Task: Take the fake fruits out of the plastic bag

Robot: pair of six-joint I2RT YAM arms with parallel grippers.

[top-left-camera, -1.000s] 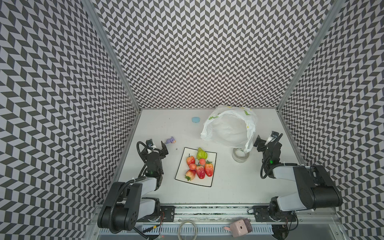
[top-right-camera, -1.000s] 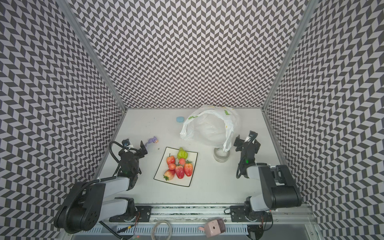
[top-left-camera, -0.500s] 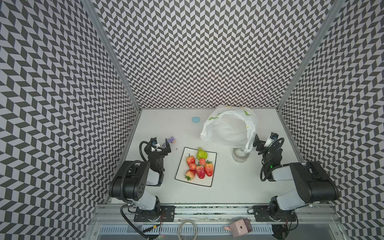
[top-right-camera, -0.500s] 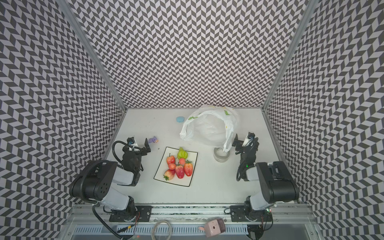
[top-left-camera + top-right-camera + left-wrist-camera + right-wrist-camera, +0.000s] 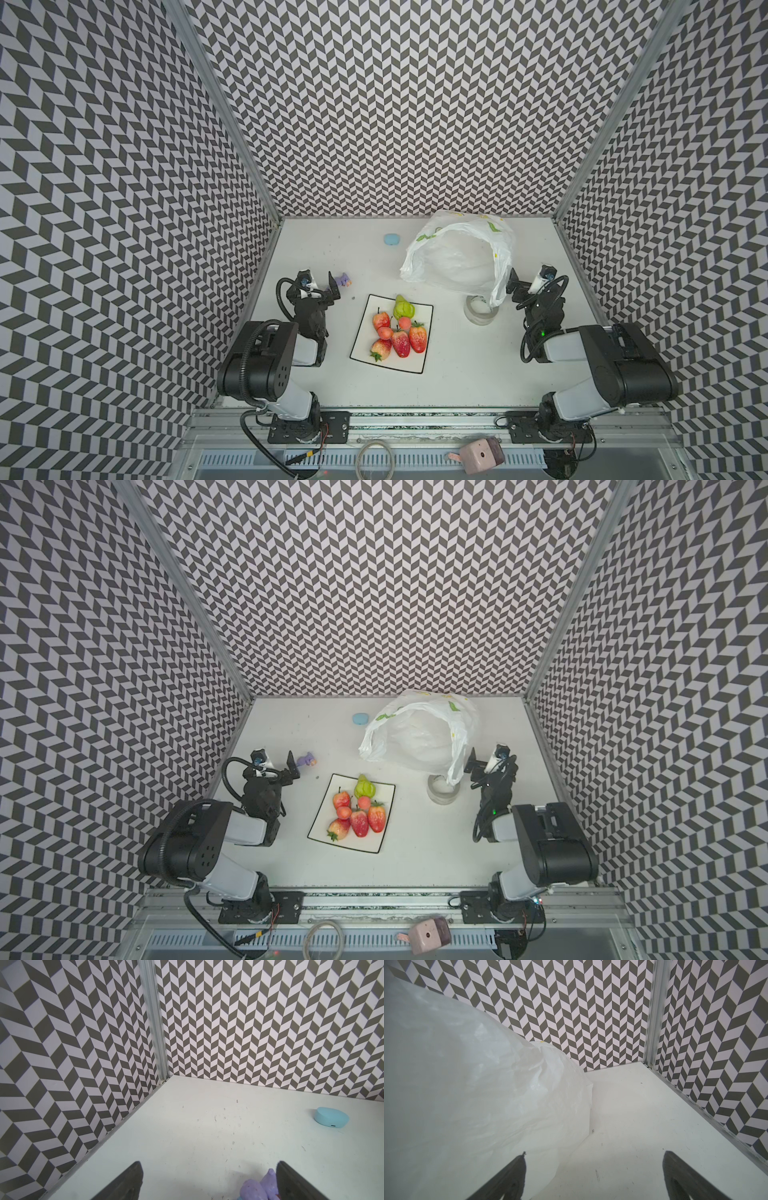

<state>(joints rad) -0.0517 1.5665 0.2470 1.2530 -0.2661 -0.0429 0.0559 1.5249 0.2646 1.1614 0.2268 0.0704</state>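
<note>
Since the glossy fake fruits, red strawberries, a knobbly yellow-green pear and two pinkish-orange rounds, lie heaped on the white square black-rimmed plate, removal appears complete. The crinkly translucent white plastic bag slumps behind the plate, mouth gaping, apparently empty. The left gripper and right gripper stand spread wide, holding nothing, judged parked clear.

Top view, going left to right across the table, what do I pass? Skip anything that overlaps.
In order: left gripper → purple toy figure → plate holding the fake fruits → tape roll → right gripper. Left out for overlap: blue blob, plastic bag.
</note>
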